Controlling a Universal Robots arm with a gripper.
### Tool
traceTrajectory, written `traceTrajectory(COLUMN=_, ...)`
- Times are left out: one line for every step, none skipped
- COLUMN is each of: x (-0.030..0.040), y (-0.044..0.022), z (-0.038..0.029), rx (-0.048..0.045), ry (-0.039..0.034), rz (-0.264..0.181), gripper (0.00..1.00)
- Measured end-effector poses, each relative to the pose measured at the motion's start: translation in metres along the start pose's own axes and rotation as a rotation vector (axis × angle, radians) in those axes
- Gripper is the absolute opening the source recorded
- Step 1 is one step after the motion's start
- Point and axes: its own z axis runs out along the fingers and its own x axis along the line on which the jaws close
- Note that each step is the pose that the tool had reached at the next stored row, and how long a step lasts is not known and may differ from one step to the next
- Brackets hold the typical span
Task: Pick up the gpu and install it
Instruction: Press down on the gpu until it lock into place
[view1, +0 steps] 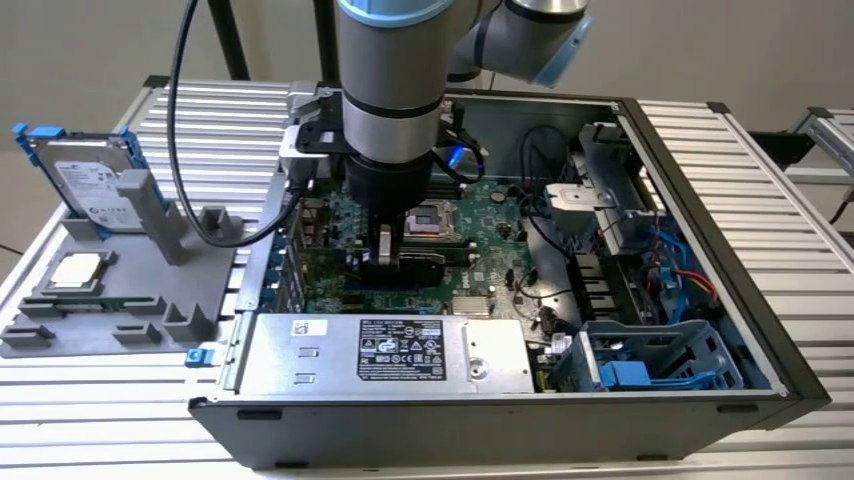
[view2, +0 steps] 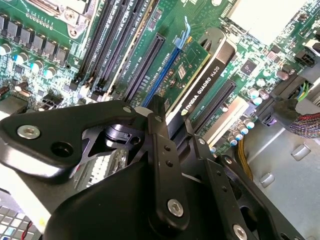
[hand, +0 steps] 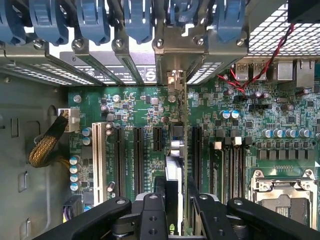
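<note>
1. At the centre of the exterior view, the gripper (view1: 388, 255) reaches down inside the open computer case (view1: 694, 240), its fingers (view1: 384, 243) closed on the top edge of the gpu (view1: 407, 266).
2. In the second wrist view the fingers (view2: 162, 150) pinch the card's dark cover, and the gpu (view2: 200, 80) stands on edge at the blue motherboard slot (view2: 165, 67).
3. Its long axis runs across the board, left to right in the exterior view; in the first wrist view the gpu (hand: 176, 150) is seen edge-on, pointing toward its metal bracket (hand: 175, 75) at the case's rear slot openings in the upper middle of the frame.
4. The motherboard (view1: 494, 235) lies flat on the case floor, with the power supply (view1: 387, 350) along the lower edge.
5. The case rests on a slatted metal table (view1: 747, 130); at the exterior view's left, a grey tray (view1: 147, 300) holds a hard drive (view1: 87, 180) and a CPU chip (view1: 74, 272).
</note>
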Motion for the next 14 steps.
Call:
traceTrajectory(x=0.0000, y=0.0000, z=0.0001, rx=0.0000, ry=0.0000, rz=0.000, gripper=0.00)
traceTrajectory(x=0.0000, y=0.0000, z=0.0002, rx=-0.0001, ry=0.0001, rz=0.000, gripper=0.00)
traceTrajectory(x=0.0000, y=0.0000, z=0.0004, rx=-0.0001, ry=0.0001, rz=0.000, gripper=0.00)
traceTrajectory(x=0.0000, y=0.0000, z=0.0007, rx=0.0000, ry=0.0000, rz=0.000, gripper=0.00)
traceTrajectory(x=0.0000, y=0.0000, z=0.0011, rx=0.0000, ry=-0.0001, rz=0.000, gripper=0.00)
traceTrajectory(x=0.0000, y=0.0000, z=0.0015, rx=0.0000, ry=-0.0001, rz=0.000, gripper=0.00)
traceTrajectory(x=0.0000, y=-0.0001, z=0.0020, rx=0.0000, ry=0.0000, rz=0.000, gripper=0.00)
traceTrajectory(x=0.0000, y=0.0000, z=0.0024, rx=-0.0001, ry=0.0002, rz=0.000, gripper=0.00)
traceTrajectory(x=0.0001, y=0.0000, z=0.0027, rx=-0.0002, ry=0.0003, rz=0.000, gripper=0.00)
traceTrajectory(x=0.0001, y=0.0000, z=0.0028, rx=-0.0002, ry=0.0004, rz=0.000, gripper=0.00)
traceTrajectory(x=0.0001, y=0.0000, z=0.0029, rx=-0.0003, ry=0.0004, rz=0.000, gripper=0.00)
traceTrajectory(x=0.0001, y=-0.0001, z=0.0033, rx=-0.0001, ry=0.0002, rz=0.000, gripper=0.00)
traceTrajectory(x=0.0001, y=-0.0001, z=0.0036, rx=-0.0001, ry=0.0002, rz=0.000, gripper=0.00)
traceTrajectory(x=0.0001, y=0.0000, z=0.0038, rx=-0.0001, ry=0.0003, rz=0.000, gripper=0.00)
